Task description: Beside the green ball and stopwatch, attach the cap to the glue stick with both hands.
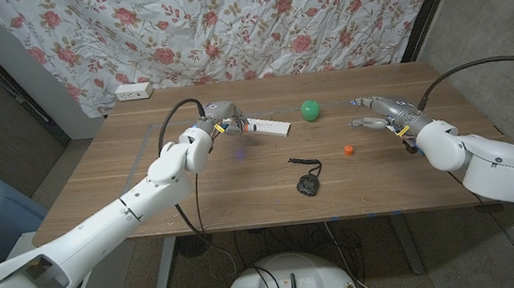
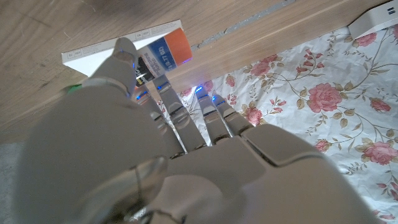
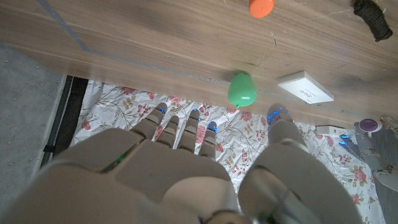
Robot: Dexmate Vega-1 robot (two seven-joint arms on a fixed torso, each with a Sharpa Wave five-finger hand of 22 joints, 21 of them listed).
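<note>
My left robot hand (image 1: 221, 121) is grasping the glue stick (image 2: 163, 53) above the table (image 1: 242, 188); my right robot hand (image 1: 374, 114) is hovering released near the orange cap (image 1: 348, 150).

This looks like a makeshift test room for a robot, not a home. A plain wooden table (image 1: 241, 179) stands on a bare concrete-like floor (image 1: 60, 163), and a flowered cloth (image 1: 227, 24) is hung up as a backdrop behind it. A white power strip (image 1: 133, 92) lies at the table's far corner, and black cables (image 1: 476, 64) trail along the arms.
</note>
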